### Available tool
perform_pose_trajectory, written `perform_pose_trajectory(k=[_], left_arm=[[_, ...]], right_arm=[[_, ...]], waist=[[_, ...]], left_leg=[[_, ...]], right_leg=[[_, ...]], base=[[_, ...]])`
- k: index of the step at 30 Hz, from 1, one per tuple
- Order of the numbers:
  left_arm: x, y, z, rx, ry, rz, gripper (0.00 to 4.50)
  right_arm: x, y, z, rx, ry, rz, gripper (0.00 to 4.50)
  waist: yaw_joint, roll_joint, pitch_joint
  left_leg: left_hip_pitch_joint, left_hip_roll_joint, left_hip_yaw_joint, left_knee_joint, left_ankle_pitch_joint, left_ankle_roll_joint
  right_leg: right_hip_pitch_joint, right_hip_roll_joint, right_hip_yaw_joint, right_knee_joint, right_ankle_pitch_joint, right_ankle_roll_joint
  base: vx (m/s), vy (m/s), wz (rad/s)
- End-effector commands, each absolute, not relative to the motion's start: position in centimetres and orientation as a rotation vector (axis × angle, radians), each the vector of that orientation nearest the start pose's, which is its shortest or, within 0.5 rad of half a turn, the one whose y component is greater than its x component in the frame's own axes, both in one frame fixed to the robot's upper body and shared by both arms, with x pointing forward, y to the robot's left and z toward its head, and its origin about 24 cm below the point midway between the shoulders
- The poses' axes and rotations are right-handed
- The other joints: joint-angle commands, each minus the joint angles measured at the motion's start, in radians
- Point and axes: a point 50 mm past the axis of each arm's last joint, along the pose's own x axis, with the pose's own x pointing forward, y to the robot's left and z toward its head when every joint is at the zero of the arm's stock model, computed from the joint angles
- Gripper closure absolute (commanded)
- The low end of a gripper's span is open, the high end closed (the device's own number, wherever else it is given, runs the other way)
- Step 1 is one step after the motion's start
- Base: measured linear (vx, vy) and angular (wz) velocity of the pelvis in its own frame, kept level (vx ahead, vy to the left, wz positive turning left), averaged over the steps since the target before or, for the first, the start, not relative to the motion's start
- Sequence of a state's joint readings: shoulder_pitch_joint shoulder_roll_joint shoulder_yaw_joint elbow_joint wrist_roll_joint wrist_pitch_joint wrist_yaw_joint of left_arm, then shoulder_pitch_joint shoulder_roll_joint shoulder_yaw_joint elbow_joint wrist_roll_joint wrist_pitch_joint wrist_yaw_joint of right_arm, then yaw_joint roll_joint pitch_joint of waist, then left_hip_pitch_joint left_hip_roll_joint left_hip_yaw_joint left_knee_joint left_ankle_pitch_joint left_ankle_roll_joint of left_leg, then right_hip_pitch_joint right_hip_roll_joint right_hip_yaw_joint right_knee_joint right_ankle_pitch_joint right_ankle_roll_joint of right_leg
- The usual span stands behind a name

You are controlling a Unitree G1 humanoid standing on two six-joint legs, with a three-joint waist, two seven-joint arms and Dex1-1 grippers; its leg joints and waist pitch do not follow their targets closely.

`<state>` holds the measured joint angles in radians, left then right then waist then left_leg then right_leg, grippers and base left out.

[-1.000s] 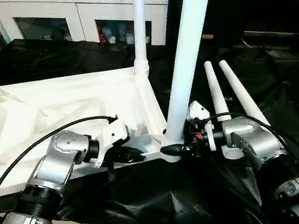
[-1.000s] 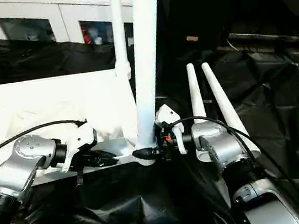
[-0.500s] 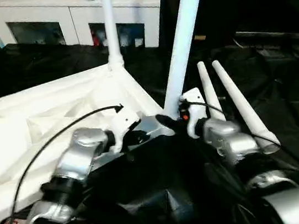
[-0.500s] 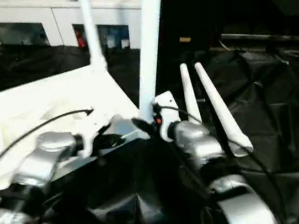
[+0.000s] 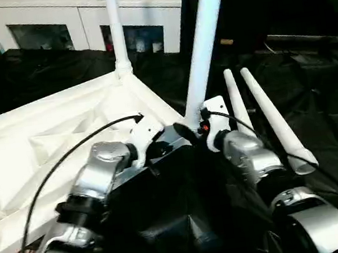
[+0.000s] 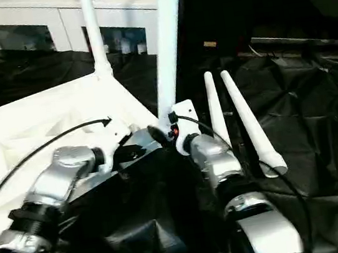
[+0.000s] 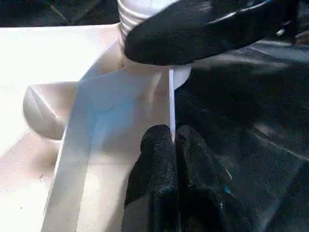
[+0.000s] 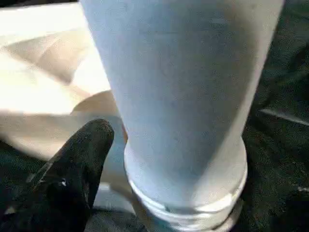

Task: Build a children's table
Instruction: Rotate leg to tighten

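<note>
One upturned white tabletop, two legs standing in its corner sockets, near leg clasped by right gripper, far leg, two loose legs beside tabletop, left gripper pinching tabletop's rim.

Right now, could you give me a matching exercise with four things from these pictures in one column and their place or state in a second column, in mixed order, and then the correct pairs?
Things:
1. near leg
2. far leg
3. two spare legs
4. left gripper

Places or states:
A. lying side by side on the black sheet
B. pinching the thin edge of the table top
C. standing in the far corner socket
D. standing in the near corner socket, the right gripper at its base

Pairs: 1-D, 2-C, 3-A, 4-B
</note>
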<state>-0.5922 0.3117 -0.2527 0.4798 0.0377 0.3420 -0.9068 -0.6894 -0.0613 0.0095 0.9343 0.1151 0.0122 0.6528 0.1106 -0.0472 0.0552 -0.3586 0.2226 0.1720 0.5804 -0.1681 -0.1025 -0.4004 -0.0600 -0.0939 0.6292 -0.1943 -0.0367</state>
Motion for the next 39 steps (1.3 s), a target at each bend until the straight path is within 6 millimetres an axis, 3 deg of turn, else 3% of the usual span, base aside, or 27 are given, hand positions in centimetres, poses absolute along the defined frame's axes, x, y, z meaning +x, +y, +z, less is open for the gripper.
perform_pose_trajectory(k=[1, 5, 13, 20, 21, 28, 32, 36, 39], left_arm=[[32.6, 10.1, 7.3, 0.338, 0.343, -1.136, 4.5], [31.7, 11.5, 7.4, 0.34, 0.351, -1.237, 4.5], [30.5, 14.3, 7.1, 0.404, 0.437, -1.371, 4.5], [30.3, 15.5, 7.1, 0.421, 0.465, -1.39, 4.5], [30.3, 15.7, 7.1, 0.421, 0.469, -1.393, 4.5], [30.5, 15.6, 7.1, 0.416, 0.46, -1.376, 4.5], [31.7, 15.1, 7.0, 0.407, 0.425, -1.222, 4.5], [32.9, 14.0, 7.3, 0.354, 0.402, -1.088, 4.5], [33.9, 12.8, 7.6, 0.314, 0.388, -0.991, 4.5]], right_arm=[[33.8, -7.0, 3.1, 0.07, 0.303, 0.924, 0.47], [32.8, -9.0, 3.5, 0.013, 0.293, 1.118, 0.47], [31.6, -11.5, 4.4, -0.037, 0.303, 1.313, 0.47], [31.1, -11.3, 4.3, -0.042, 0.322, 1.376, 0.85], [31.0, -11.1, 4.2, -0.042, 0.327, 1.385, 1.14], [30.8, -10.4, 3.8, -0.015, 0.336, 1.38, 1.63], [31.9, -9.7, 2.9, 0.008, 0.332, 1.163, 1.68], [33.4, -8.9, 2.1, 0.079, 0.351, 0.874, 1.71], [34.2, -8.2, 1.7, 0.147, 0.378, 0.68, 1.71]], waist=[[0.001, 0.008, -0.067], [0.003, 0.006, -0.067], [0.013, 0.0, -0.063], [0.017, -0.004, -0.064], [0.018, -0.004, -0.064], [0.024, -0.003, -0.063], [0.021, -0.001, -0.061], [0.006, 0.001, -0.06], [0.0, -0.002, -0.059]], left_leg=[[0.002, 0.016, -0.001, -0.062, -0.175, 0.022], [0.001, 0.017, 0.0, -0.06, -0.157, 0.044], [0.007, 0.021, 0.001, -0.062, -0.18, 0.041], [0.006, 0.021, 0.001, -0.063, -0.166, 0.033], [0.005, 0.02, 0.001, -0.063, -0.164, 0.033], [0.008, 0.021, 0.001, -0.064, -0.175, 0.024], [0.011, 0.02, 0.0, -0.067, -0.191, 0.003], [0.015, 0.018, -0.004, -0.069, -0.226, -0.027], [0.014, 0.016, -0.003, -0.068, -0.223, -0.027]], right_leg=[[0.058, -0.087, 0.062, -0.08, -0.177, -0.156], [0.06, -0.085, 0.062, -0.075, -0.131, -0.173], [0.053, -0.086, 0.061, -0.082, -0.216, -0.159], [0.053, -0.086, 0.061, -0.079, -0.21, -0.162], [0.053, -0.086, 0.061, -0.078, -0.204, -0.163], [0.052, -0.087, 0.061, -0.079, -0.215, -0.16], [0.048, -0.089, 0.062, -0.084, -0.245, -0.155], [0.047, -0.092, 0.061, -0.092, -0.332, -0.139], [0.046, -0.092, 0.062, -0.097, -0.358, -0.125]], base=[[0.0, 0.0, 0.0], [0.0, 0.0, 0.0], [0.0, 0.0, 0.0], [0.0, 0.0, 0.0], [0.0, 0.0, 0.0], [0.0, 0.0, 0.0], [0.0, 0.0, 0.0], [0.0, 0.0, 0.0], [0.0, 0.0, 0.0]])
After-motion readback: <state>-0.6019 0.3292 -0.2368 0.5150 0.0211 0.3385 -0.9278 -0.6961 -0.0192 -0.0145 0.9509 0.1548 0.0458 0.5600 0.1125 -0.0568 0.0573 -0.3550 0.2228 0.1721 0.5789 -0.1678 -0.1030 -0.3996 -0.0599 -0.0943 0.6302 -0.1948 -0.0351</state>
